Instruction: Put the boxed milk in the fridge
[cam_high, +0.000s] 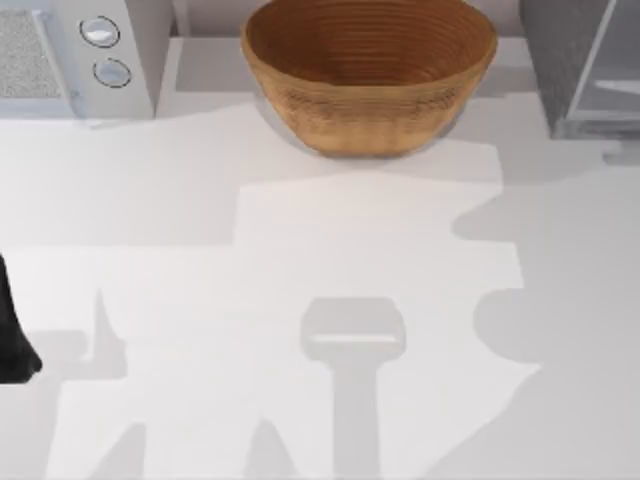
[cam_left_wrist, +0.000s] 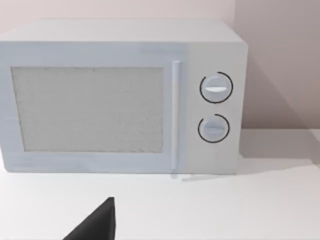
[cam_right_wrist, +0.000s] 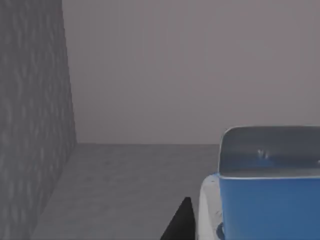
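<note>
The boxed milk shows its blue top and a strip of white side close up in the right wrist view. My right gripper is shut on it, one dark fingertip lying against its side and the other hidden. Gripper and carton are inside the fridge, above its grey floor, with the speckled wall to one side and the plain back wall ahead. From above, the fridge stands at the table's far right corner with its pale door panel swung open. My left gripper is parked at the left edge.
A large wicker bowl sits at the back middle of the table. A light-grey appliance with two round knobs stands at the back left, and it faces the left wrist camera.
</note>
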